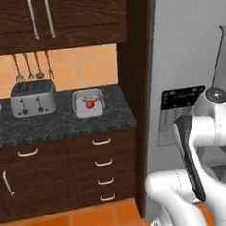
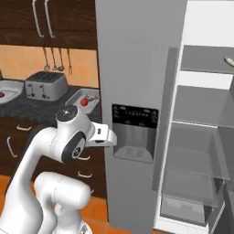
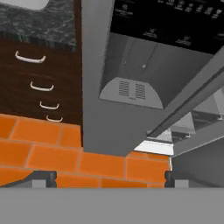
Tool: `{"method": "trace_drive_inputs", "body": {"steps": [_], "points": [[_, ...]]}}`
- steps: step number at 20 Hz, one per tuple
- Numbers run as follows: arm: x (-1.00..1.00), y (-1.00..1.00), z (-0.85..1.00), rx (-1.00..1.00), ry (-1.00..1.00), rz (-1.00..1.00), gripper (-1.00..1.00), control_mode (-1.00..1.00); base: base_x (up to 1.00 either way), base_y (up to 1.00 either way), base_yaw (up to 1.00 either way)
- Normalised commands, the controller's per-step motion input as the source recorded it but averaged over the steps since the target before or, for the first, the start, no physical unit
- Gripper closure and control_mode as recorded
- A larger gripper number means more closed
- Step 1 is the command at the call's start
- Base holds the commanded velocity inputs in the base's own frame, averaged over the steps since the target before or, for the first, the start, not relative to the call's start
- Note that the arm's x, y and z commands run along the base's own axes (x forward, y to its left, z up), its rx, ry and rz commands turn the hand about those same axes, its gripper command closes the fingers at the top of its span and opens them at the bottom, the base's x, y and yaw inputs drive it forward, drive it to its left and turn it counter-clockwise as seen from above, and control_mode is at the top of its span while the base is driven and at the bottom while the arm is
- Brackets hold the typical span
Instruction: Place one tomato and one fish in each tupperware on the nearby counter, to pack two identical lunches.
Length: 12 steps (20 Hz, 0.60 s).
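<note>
Basically, the fingers (image 3: 109, 177) were spread wide with nothing between them, both dark tips at the bottom corners of the hand view, pointed down at the orange tile floor (image 3: 39, 153) in front of the fridge (image 3: 109, 122). The arm (image 1: 202, 127) was folded up close to the grey fridge door, next to the ice dispenser panel (image 2: 135, 132).

One clear tub (image 1: 88, 103) sat on the desk (image 1: 58, 123) toward its right end, near the back wall, with a red tomato (image 1: 89, 104) inside it. Couldn't tell if any fish was in that tub. The toaster (image 1: 33, 98) stood just left of the tub, apart from it. In the right base view a second tub (image 2: 9, 89) sat at the far left of the desk with a small red thing (image 2: 2, 94) in it, probably a tomato, cut off by the frame edge.

The right fridge door was swung open, showing grey shelves (image 2: 201, 123); a slim pale object (image 2: 228, 61) lay at the right edge of an upper shelf, too cropped to identify. Utensils (image 1: 30, 66) hung on the wall above the toaster. Drawers (image 1: 104, 168) with curved silver handles ran below the desk.
</note>
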Motion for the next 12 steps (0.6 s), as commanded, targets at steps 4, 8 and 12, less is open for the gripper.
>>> {"method": "trace_drive_inputs", "body": {"steps": [4,8,12], "points": [[0.00,0.00,0.00,0.00,0.00,0.00,-1.00,1.00,0.46,-1.00,-0.02],[0.00,0.00,0.00,0.00,0.00,0.00,-1.00,1.00,0.65,-1.00,0.04],[0.00,0.00,0.00,0.00,0.00,0.00,-1.00,1.00,0.35,-0.84,0.13]]}}
